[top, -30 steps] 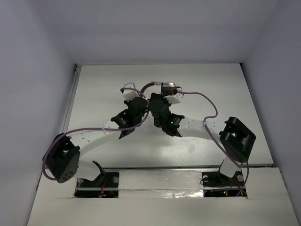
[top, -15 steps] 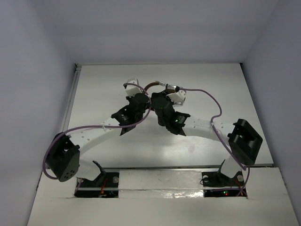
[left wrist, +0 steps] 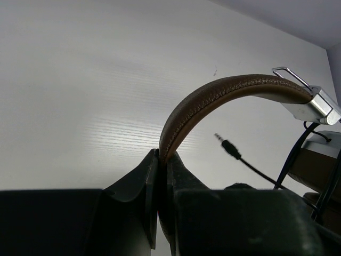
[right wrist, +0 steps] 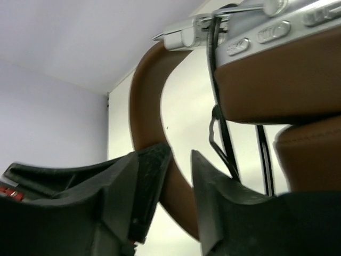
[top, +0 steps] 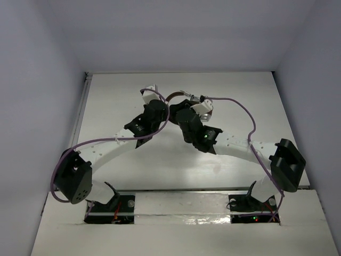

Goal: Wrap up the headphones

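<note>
Left gripper [left wrist: 160,162] clamps tight on the headphones [left wrist: 213,96] at the brown headband. Right gripper [right wrist: 173,162] is beside the headband, jaws narrowly apart. Earcups [right wrist: 277,80] are cut off.

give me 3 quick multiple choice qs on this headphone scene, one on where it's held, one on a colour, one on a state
1. The left tool grips the headphones by:
A. the headband
B. an earcup
C. the cord

2. The headband's colour is:
A. black
B. brown
C. purple

3. The jack plug is:
A. pushed into a socket
B. free in the air
C. clamped in the left tool

Answers:
1 A, since the left wrist view shows the jaws shut on the curved band.
2 B, since both wrist views show the band as brown.
3 B, since the plug's tip is bare against the table, with nothing around it.
</note>
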`<state>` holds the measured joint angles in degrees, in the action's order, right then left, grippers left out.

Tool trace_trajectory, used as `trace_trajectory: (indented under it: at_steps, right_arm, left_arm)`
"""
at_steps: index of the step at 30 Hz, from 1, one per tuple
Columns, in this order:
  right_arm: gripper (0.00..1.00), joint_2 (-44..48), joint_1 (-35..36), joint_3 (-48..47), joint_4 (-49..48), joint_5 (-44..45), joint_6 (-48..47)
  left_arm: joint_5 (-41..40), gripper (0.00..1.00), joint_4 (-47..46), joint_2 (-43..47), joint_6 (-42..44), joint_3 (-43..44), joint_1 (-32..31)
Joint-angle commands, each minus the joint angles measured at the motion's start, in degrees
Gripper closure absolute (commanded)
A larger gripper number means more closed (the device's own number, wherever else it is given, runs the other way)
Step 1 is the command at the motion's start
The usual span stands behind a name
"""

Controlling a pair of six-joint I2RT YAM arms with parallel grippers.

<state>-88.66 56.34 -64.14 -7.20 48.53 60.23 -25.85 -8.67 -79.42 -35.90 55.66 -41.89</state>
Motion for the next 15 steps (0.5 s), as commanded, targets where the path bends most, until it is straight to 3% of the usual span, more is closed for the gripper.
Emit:
trace_trajectory:
  at_steps: [1, 15]
  right_arm:
    - [0.47, 1.82, 0.44, -1.61, 1.59, -1.94, -0.46]
    - [0.43, 6.92, -0.61, -3.19, -1.76, -6.08, -5.20]
  left_arm:
    - [3.51, 1.00, -4.17, -0.38, -3.12, 4.19, 1.28]
    - [7.04, 1.00, -4.43, -4.52, -2.86, 2.61, 2.34]
